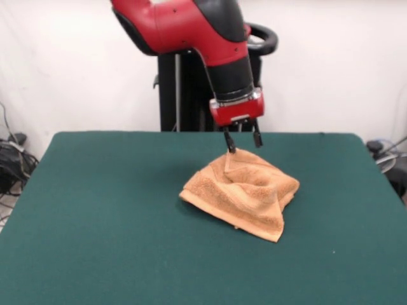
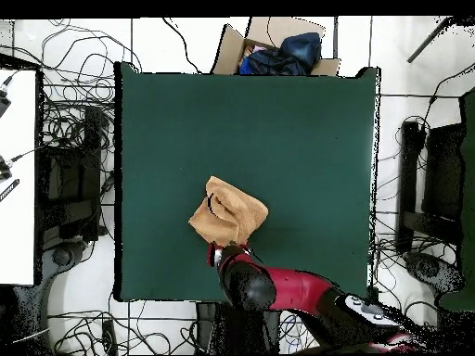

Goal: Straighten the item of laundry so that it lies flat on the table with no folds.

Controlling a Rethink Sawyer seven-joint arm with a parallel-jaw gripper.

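The orange-tan towel (image 1: 245,194) lies crumpled near the middle of the dark green table (image 1: 95,210), with folds and one corner raised into a peak at its far side. My gripper (image 1: 243,143) hangs just above that far edge with its fingers apart. The left fingertip (image 1: 228,147) touches the raised corner; the other finger holds nothing. In the overhead view the towel (image 2: 229,213) is bunched on the table (image 2: 306,139), and the gripper (image 2: 227,248) is at its edge nearest the robot's base. No white tag shows.
The black pedestal (image 1: 178,89) stands behind the table's far edge. A cardboard box (image 2: 278,51) holding dark blue cloth sits beyond the table's opposite side. Cables (image 2: 74,139) lie on the floor around the table.
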